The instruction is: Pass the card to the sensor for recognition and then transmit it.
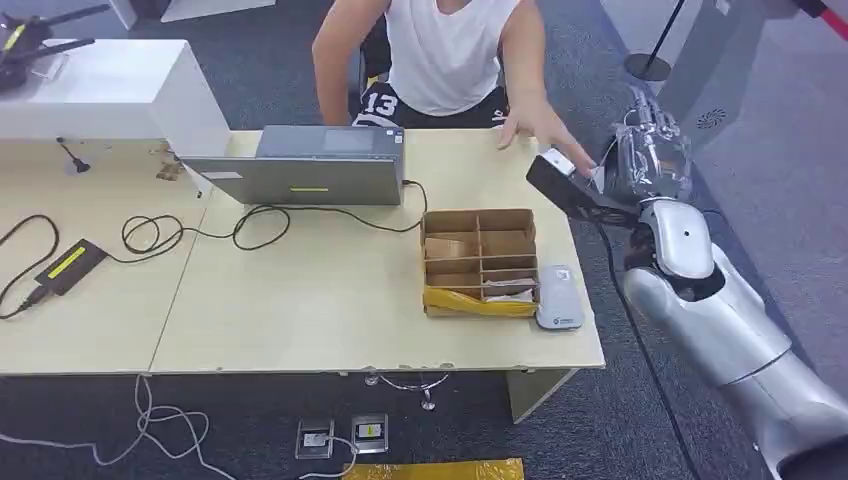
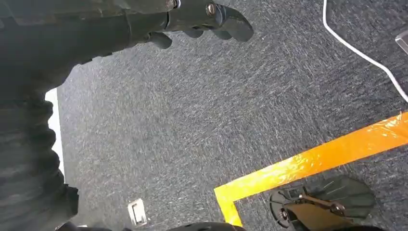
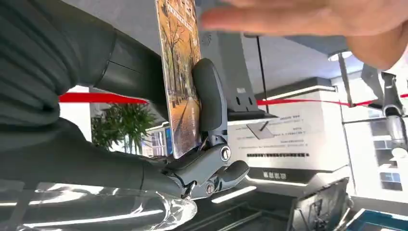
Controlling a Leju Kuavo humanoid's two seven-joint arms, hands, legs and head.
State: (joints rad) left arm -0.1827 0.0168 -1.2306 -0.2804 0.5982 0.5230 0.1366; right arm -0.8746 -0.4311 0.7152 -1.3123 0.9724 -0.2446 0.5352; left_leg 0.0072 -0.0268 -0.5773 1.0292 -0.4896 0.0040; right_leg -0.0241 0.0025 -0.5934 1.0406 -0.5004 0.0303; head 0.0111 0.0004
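Observation:
My right hand [image 1: 650, 155] is raised off the table's far right corner and pinches the card [image 1: 560, 188], which looks small and pale in the head view. In the right wrist view the card [image 3: 180, 82] shows a tree-lined street picture, clamped between the thumb and fingers of my right hand [image 3: 207, 144]. A person's hand [image 1: 535, 128] reaches over the table edge to the card's upper end; up close, the person's hand [image 3: 308, 19] hovers right by that edge. The white sensor [image 1: 558, 298] lies flat on the table beside the cardboard box. My left hand [image 2: 202, 19] hangs over the carpet holding nothing.
A compartmented cardboard box [image 1: 478, 262] with yellow tape sits near the table's [image 1: 300, 310] right end. A grey laptop-like unit [image 1: 310, 165] and looping black cables lie mid-table, a black adapter [image 1: 70, 265] at left. A person sits behind the table. Orange floor tape [image 2: 308, 163] runs below.

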